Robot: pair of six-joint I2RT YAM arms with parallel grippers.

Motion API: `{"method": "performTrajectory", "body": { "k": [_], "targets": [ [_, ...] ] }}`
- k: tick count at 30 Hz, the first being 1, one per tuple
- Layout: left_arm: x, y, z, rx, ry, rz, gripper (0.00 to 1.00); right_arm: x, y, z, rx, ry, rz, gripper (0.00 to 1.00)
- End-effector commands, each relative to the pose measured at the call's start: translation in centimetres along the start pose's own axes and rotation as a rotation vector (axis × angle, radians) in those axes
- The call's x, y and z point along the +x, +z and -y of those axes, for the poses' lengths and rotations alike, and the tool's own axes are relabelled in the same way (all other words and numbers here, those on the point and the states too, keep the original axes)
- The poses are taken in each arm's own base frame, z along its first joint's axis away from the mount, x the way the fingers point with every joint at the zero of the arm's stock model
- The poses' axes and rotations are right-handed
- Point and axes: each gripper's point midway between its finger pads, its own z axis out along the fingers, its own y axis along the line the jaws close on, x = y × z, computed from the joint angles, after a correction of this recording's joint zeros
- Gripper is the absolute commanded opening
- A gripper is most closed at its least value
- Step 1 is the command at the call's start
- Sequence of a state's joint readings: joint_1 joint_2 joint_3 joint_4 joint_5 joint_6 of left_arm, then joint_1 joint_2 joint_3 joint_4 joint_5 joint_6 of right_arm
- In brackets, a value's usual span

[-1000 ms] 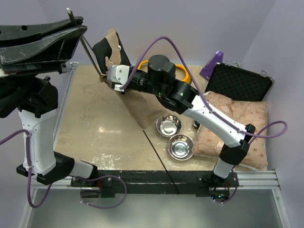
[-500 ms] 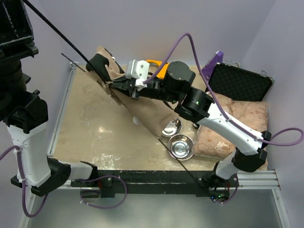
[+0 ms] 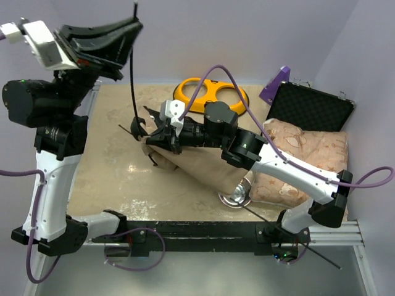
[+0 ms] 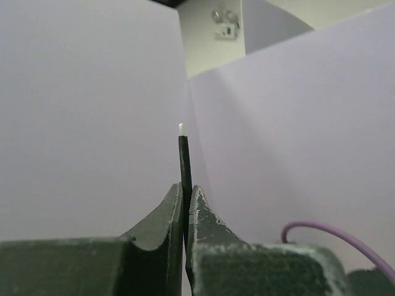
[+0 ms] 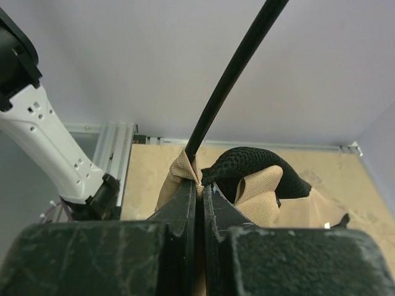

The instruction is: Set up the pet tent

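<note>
The pet tent (image 3: 197, 163) hangs collapsed over the table, tan fabric with black mesh lining. My right gripper (image 3: 150, 137) is shut on its left corner, pinching tan fabric (image 5: 179, 169) where a thin black pole (image 5: 234, 68) enters it, beside black mesh (image 5: 253, 163); the jaws (image 5: 199, 179) are closed tight. My left gripper (image 3: 136, 26) is raised high at the back left and shut on the upper end of that pole (image 3: 131, 74), which bends down to the tent corner. In the left wrist view the gripper (image 4: 186, 188) clamps the pole (image 4: 183, 154), whose white tip points up.
A yellow double-bowl feeder (image 3: 213, 92) lies at the back. An open black case (image 3: 311, 108) and a star-patterned cushion (image 3: 305, 154) are at the right. A steel bowl (image 3: 237, 196) peeks from under the tent. Another thin pole (image 3: 296, 243) juts past the front edge.
My right gripper has pulled the tent corner nearer and lower; the tent now covers the bowls. My left arm has swung round, and the pole now stands almost upright from the corner.
</note>
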State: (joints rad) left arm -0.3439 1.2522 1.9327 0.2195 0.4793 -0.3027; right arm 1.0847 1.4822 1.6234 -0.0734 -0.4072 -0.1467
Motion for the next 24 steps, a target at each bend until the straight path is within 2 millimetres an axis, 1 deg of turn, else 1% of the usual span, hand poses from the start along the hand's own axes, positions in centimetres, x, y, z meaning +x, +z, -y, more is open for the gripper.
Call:
{"method": "performTrajectory", "body": {
  "k": [1, 2, 3, 5, 8, 10, 12, 14, 15, 18, 20, 24],
  "targets": [
    [5.5, -3.4, 4.4, 0.213, -0.08, -0.236, 0.0, -9.2, -3.6, -1.0, 0.022, -0.048, 0.296, 0.0],
    [6.5, -4.1, 5.0, 0.247, -0.096, -0.273, 0.0, -9.2, -3.7, -0.6, 0.049, -0.031, 0.307, 0.0],
    [7.7, -4.7, 5.2, 0.253, -0.121, -0.324, 0.0, -8.8, -3.8, -0.2, 0.074, -0.018, 0.305, 0.0],
    [9.1, -5.2, 5.1, 0.249, -0.14, -0.386, 0.0, -8.6, -3.8, 0.5, 0.119, 0.002, 0.316, 0.0],
    [10.3, -5.8, 5.2, 0.27, -0.145, -0.441, 0.0, -8.0, -3.8, 1.0, 0.151, 0.021, 0.322, 0.0],
    [10.7, -6.4, 5.3, 0.282, -0.137, -0.467, 0.0, -7.6, -3.7, 0.8, 0.143, 0.022, 0.32, 0.0],
    [11.5, -7.6, 5.2, 0.271, -0.125, -0.528, 0.0, -6.8, -3.6, 0.8, 0.139, 0.024, 0.298, 0.0],
    [12.7, -9.2, 5.6, 0.29, -0.124, -0.6, 0.0, -6.3, -3.7, 1.0, 0.154, 0.026, 0.281, 0.0],
    [13.3, -10.2, 6.3, 0.314, -0.141, -0.641, 0.0, -5.8, -3.7, 1.0, 0.161, 0.029, 0.271, 0.0],
    [14.9, -12.4, 6.7, 0.321, -0.17, -0.739, 0.0, -4.0, -3.6, 0.7, 0.152, 0.04, 0.229, 0.0],
    [15.0, -13.6, 7.6, 0.354, -0.178, -0.763, 0.0, -2.8, -3.4, 0.4, 0.137, 0.045, 0.206, 0.0],
    [14.5, -14.6, 8.1, 0.382, -0.137, -0.787, 0.0, -1.5, -3.3, -0.2, 0.114, 0.044, 0.179, 0.0]
  ]
}}
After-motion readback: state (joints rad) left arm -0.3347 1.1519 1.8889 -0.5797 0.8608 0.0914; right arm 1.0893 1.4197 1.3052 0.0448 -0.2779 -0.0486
